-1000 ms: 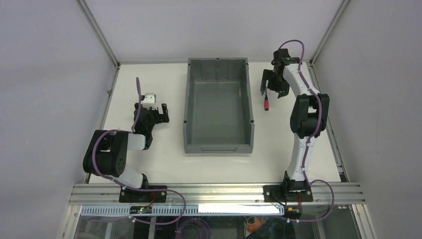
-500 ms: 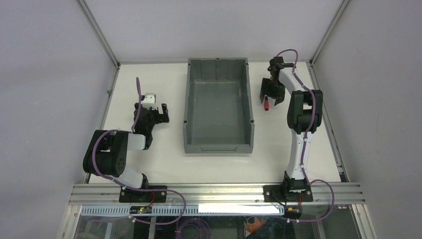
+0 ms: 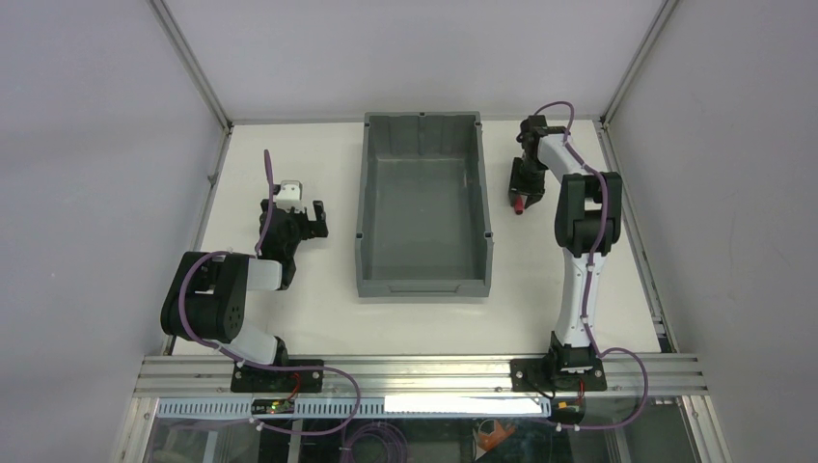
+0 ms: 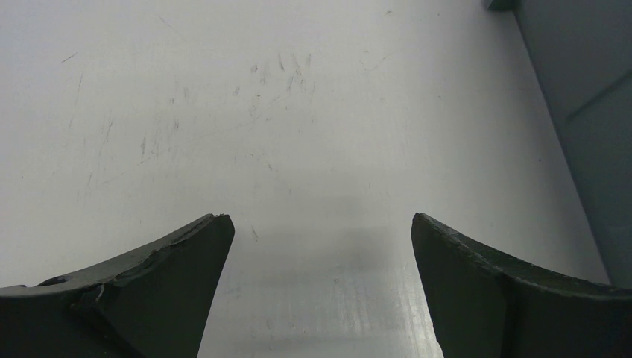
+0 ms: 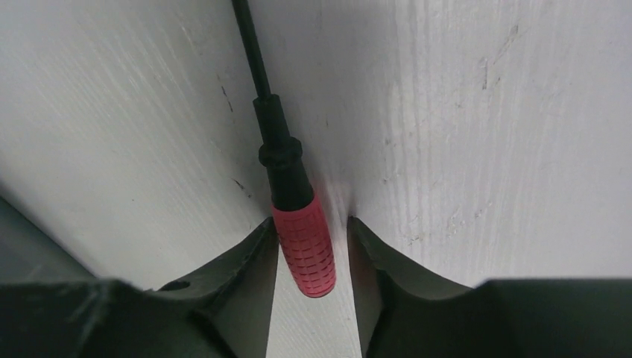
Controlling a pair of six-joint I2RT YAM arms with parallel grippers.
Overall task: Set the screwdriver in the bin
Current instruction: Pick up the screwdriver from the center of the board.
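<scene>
The screwdriver (image 5: 304, 246) lies on the white table, its red handle between my right gripper's fingers and its thin black shaft pointing away. My right gripper (image 5: 312, 224) is down at the table with its jaws narrowed round the handle. The left fingertip touches it, and a thin strip of table shows between the handle and the right finger. From above, the red handle (image 3: 519, 204) peeks out under this gripper (image 3: 521, 193), just right of the dark grey bin (image 3: 363, 193). My left gripper (image 4: 320, 218) stands open over bare table, left of the bin.
The bin's outer wall (image 4: 589, 112) shows at the right edge of the left wrist view. Metal frame rails (image 3: 198, 72) and grey walls close in the table's back and sides. The right arm (image 3: 584, 222) stretches along the table's right side.
My right gripper has moved down over the screwdriver's handle and its jaws have narrowed from wide open to close around it. The left arm has not moved.
</scene>
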